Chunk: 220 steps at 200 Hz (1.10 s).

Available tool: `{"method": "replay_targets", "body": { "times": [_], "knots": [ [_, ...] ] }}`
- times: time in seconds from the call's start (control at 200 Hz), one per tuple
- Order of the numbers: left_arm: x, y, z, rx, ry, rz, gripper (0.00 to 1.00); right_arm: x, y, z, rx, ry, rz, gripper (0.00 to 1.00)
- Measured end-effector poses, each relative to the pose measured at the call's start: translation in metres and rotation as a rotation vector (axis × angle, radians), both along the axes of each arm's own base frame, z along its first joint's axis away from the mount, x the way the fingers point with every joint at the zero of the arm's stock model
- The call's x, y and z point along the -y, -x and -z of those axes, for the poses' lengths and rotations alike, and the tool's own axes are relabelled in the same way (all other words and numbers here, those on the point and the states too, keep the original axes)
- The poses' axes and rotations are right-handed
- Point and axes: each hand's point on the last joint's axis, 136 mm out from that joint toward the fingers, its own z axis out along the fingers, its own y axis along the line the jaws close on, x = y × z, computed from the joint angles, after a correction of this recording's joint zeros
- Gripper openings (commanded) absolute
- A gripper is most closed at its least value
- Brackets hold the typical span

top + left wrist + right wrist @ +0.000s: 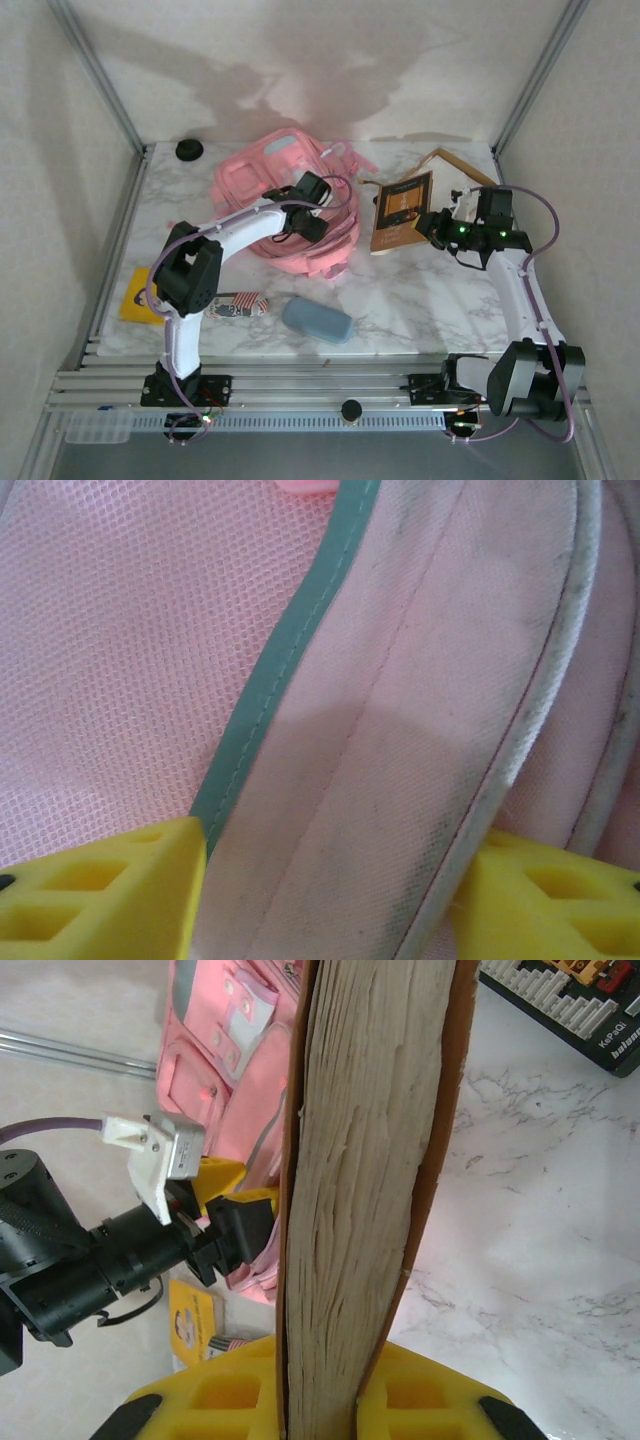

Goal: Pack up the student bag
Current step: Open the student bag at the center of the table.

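Left gripper (330, 900): jaws closing on student bag (268, 168) fabric fold. Right gripper (325, 1400): jaws clamped on brown book (402, 212), long axis 12-to-6; bag lies near, at 9 o'clock.

marble tbl (420, 290) | white walls (400, 40) | alu frame posts (97, 75) | soft shadows

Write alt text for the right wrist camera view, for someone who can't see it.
The right pincer grips a thick brown-covered book on edge, its cream pages facing the camera, above a white marble table. Behind on the left, the left pincer is at the pink student bag.
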Motion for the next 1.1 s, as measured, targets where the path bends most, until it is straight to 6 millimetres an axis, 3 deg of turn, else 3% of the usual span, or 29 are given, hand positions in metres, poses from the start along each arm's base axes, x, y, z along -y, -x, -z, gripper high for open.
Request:
{"method": "replay_targets", "body": {
  "times": [0.12, 0.22, 0.325, 0.476, 0.701, 0.846, 1.102],
  "knots": [
    [0.004, -0.004, -0.004, 0.017, 0.004, 0.028, 0.32, 0.000, 0.000, 0.000, 0.000, 0.000, 0.000, 0.00],
    [0.007, -0.006, -0.009, 0.028, 0.008, 0.054, 0.25, 0.000, 0.000, 0.000, 0.000, 0.000, 0.000, 0.00],
    [0.009, -0.008, -0.012, 0.034, 0.010, 0.077, 0.10, 0.000, 0.000, 0.000, 0.000, 0.000, 0.000, 0.00],
    [0.007, -0.014, -0.018, 0.051, 0.005, 0.094, 0.00, 0.000, -0.002, -0.006, 0.013, 0.002, -0.001, 0.00],
    [0.003, -0.017, -0.029, 0.066, -0.007, 0.115, 0.00, -0.002, -0.004, -0.024, 0.042, 0.005, -0.030, 0.00],
    [-0.007, -0.017, -0.063, 0.120, 0.011, 0.097, 0.00, -0.008, -0.004, -0.031, 0.059, -0.004, -0.058, 0.00],
    [-0.043, -0.024, -0.157, 0.307, 0.085, -0.018, 0.00, -0.047, 0.003, -0.023, 0.011, -0.046, -0.178, 0.00]
  ]
}}
